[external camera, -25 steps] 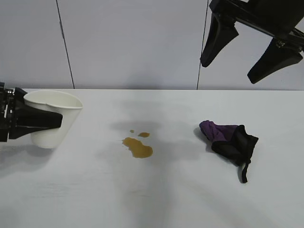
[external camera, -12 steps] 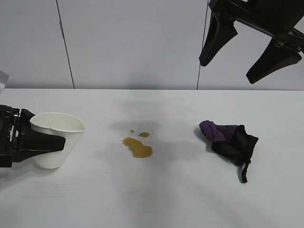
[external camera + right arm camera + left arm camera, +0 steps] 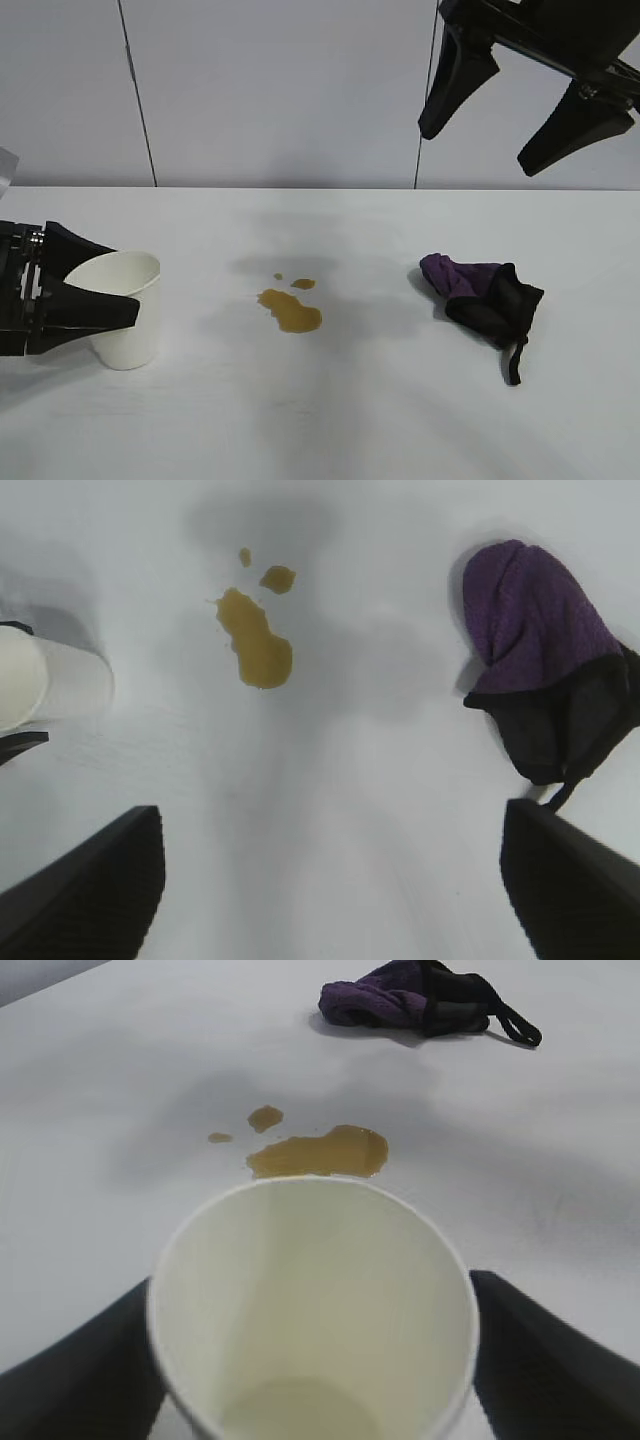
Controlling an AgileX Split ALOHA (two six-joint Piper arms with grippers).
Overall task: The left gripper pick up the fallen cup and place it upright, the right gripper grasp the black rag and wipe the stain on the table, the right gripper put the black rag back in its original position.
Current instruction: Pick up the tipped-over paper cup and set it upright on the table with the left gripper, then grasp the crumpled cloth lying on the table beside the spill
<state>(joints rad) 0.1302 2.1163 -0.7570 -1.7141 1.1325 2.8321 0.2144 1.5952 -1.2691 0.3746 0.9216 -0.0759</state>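
Observation:
The white paper cup (image 3: 130, 340) stands upright on the table (image 3: 350, 420) at the left, mouth up and empty inside (image 3: 310, 1360). My left gripper (image 3: 124, 280) reaches in from the left edge and is open, one finger on each side of the cup; a thin gap shows beside one finger (image 3: 540, 1360). The brown stain (image 3: 290, 310) with two small droplets lies mid-table. To the right lies the black rag (image 3: 485, 295), purple part towards the stain. My right gripper (image 3: 480, 150) hangs open high above the rag, nothing between its fingers.
A grey panelled wall (image 3: 280, 90) runs behind the table's far edge. White tabletop stretches between the cup, the stain (image 3: 255, 640) and the rag (image 3: 545, 650).
The cup came down from a tilted hold above the table to standing upright on it. The left gripper's fingers spread away from the cup's sides. The right arm has not moved.

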